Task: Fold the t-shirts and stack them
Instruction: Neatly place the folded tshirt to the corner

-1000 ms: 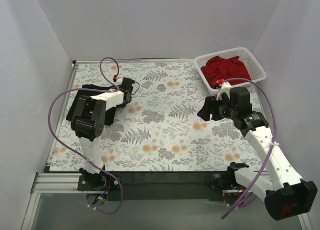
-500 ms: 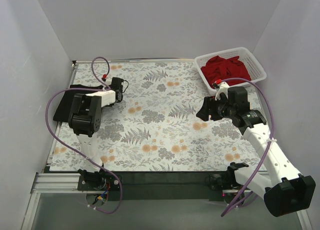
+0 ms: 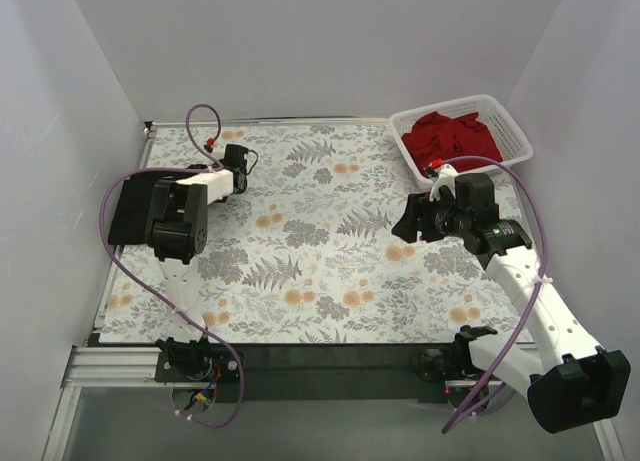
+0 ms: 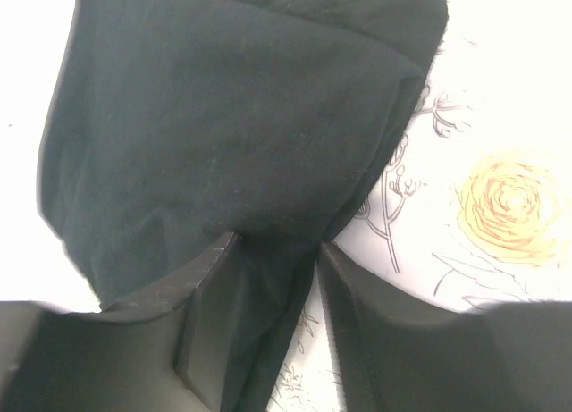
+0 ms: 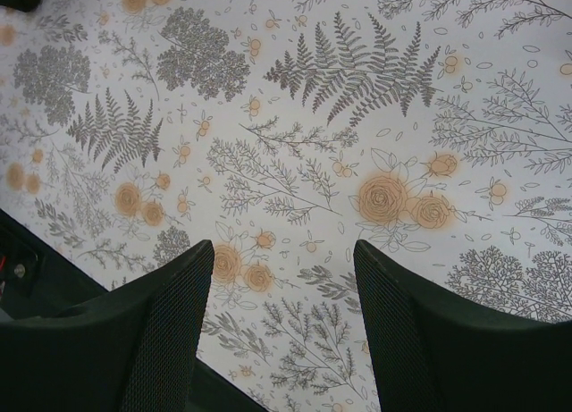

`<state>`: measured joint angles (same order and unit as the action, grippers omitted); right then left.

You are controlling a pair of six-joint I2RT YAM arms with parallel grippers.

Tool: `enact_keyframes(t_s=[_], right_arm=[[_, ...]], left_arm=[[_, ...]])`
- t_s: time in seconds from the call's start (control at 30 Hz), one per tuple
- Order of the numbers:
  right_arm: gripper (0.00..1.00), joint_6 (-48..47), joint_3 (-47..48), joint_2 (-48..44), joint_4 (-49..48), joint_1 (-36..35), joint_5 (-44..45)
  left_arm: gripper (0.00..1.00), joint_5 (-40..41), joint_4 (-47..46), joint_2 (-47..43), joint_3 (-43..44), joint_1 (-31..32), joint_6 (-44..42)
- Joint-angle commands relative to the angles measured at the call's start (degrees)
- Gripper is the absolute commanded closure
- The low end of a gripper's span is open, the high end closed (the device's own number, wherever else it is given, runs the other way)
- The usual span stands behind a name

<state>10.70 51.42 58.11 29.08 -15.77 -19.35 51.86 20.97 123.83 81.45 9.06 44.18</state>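
The black t-shirt (image 3: 130, 209) lies folded at the table's left edge, and its right side runs under my left arm (image 3: 200, 189). In the left wrist view the black t-shirt (image 4: 232, 126) fills most of the frame. A bunch of it is drawn between the fingers of my left gripper (image 4: 279, 244), which is partly open and opening. The red t-shirt (image 3: 450, 136) sits crumpled in the white basket (image 3: 515, 131) at the far right. My right gripper (image 3: 408, 221) hovers open over the floral tabletop with nothing between its fingers. The right wrist view shows the same right gripper (image 5: 284, 247) over bare cloth pattern.
The floral tablecloth (image 3: 320, 241) covers the table between the two arms. White walls close in the left, back and right sides. A dark strip (image 3: 320, 356) with the arm bases runs along the near edge.
The black t-shirt has slid left to the table's left edge, and my left wrist has moved left and slightly farther back with it. The right arm has barely moved.
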Motion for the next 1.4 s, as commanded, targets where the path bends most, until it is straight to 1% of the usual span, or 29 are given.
enact_keyframes(t_s=[0.0,0.1,0.13,0.2,0.23,0.27,0.3,0.33,0.37,0.4,0.43,0.47,0.5,0.53,0.57,0.6,0.63,0.7,0.73,0.8,0.83,0.93,0.97,1.03,1.07,1.1,1.17,1.2,1.37], right_arm=[[0.4,0.5,0.8,-2.6,-0.1,0.2,1.0],[0.4,0.4,0.7,-3.4,-0.1,0.2,2.4],[0.39,0.3,0.8,-4.1,-0.1,0.1,3.4],[0.39,0.1,1.0,-5.1,0.1,0.1,4.9],[0.38,0.0,1.3,-6.2,0.4,0.1,7.1],[0.38,-0.1,1.6,-6.7,0.6,0.2,8.3],[0.37,-0.2,1.8,-7.4,0.7,0.2,9.5],[0.32,-0.2,2.2,-8.7,0.9,0.2,12.4],[0.3,-0.2,2.8,-9.4,1.6,0.2,14.1],[0.27,-0.3,3.1,-11.2,1.7,0.3,15.6],[0.02,-0.6,3.2,-12.0,1.6,0.3,17.5],[0.02,-0.8,3.6,-13.0,1.8,0.2,18.4],[0.02,-0.9,3.7,-14.8,1.8,0.2,19.0],[0.02,-0.9,3.7,-15.8,1.8,0.2,20.7],[0.02,-0.9,3.9,-17.0,1.9,0.2,21.3],[0.02,-0.9,3.9,-19.1,2.1,0.2,22.1],[0.02,-0.9,4.0,-20.3,2.0,0.2,22.7],[0.02,-1.2,4.0,-23.9,2.2,0.3,25.2],[0.02,-1.2,4.0,-25.4,2.2,0.1,26.9],[0.02,-1.2,3.6,-29.4,2.1,0.1,28.6],[0.02,-1.1,3.3,-30.8,1.8,0.1,30.1],[0.02,-1.2,1.9,-35.7,0.8,0.1,32.4],[0.02,-1.1,1.4,-36.7,0.6,0.1,32.9],[0.02,-0.8,0.2,-39.4,0.4,0.2,33.2],[0.02,-1.1,-0.1,-40.1,-0.2,0.2,32.5],[0.02,-1.4,-0.4,-41.6,-0.7,0.1,31.4],[0.02,-1.6,-1.7,-43.0,-2.1,0.1,29.6],[0.02,-1.8,-1.9,-44.0,-2.6,0.2,29.1],[0.02,-2.6,-2.4,-44.2,-3.6,0.1,27.1]], left_arm=[[0.53,-3.4,5.2,1.9,2.2,-0.5,4.1],[0.38,-4.3,9.4,-0.9,2.0,0.2,8.4],[0.29,-4.3,10.1,-1.9,1.6,0.6,9.4],[0.2,-5.0,13.2,-5.3,1.4,1.9,12.7],[0.13,-7.2,14.6,-6.7,1.7,2.4,13.6],[0.11,-8.1,16.7,-8.4,1.8,3.4,14.5],[0.1,-9.3,17.6,-11.7,1.8,3.9,15.4],[0.1,-11.8,18.4,-13.9,2.1,4.5,15.8],[0.08,-14.0,20.4,-15.9,2.5,5.3,16.5],[0.07,-16.5,21.4,-20.8,2.8,5.4,17.3],[0.07,-19.2,22.0,-23.3,3.0,5.6,19.0],[0.07,-26.0,22.3,-26.1,2.6,5.6,19.7],[0.07,-29.2,22.2,-29.5,2.1,5.7,20.5],[0.07,-32.8,21.8,-35.9,1.4,5.7,21.5],[0.07,-37.7,20.8,-39.8,-0.7,5.7,21.7],[0.04,-39.8,20.2,-43.3,-1.9,5.7,22.2],[0.04,-40.9,19.5,-50.9,-3.5,5.7,22.7],[0.03,-42.1,18.1,-58.1,-8.0,5.7,23.6],[0.02,-41.6,17.5,-65.6,-9.5,5.7,23.9],[0.02,-39.9,17.3,-72.6,-13.8,5.7,25.3],[0.02,-39.4,16.7,-78.8,-15.2,5.7,25.8],[0.02,-37.9,15.2,-87.9,-21.4,5.7,25.8],[0.02,-37.4,14.9,-93.5,-22.8,5.7,25.5],[0.02,-36.2,13.6,-98.6,-26.8,5.7,25.2],[0.02,-35.6,13.3,-100.7,-28.0,5.7,25.2],[0.02,-35.0,13.1,-104.8,-29.2,5.7,26.1],[0.02,-33.8,11.6,-108.3,-32.3,5.7,26.3],[0.02,-33.5,11.1,-111.7,-33.1,5.7,26.2],[0.02,-30.3,8.8,-117.9,-37.6,5.7,27.4]])
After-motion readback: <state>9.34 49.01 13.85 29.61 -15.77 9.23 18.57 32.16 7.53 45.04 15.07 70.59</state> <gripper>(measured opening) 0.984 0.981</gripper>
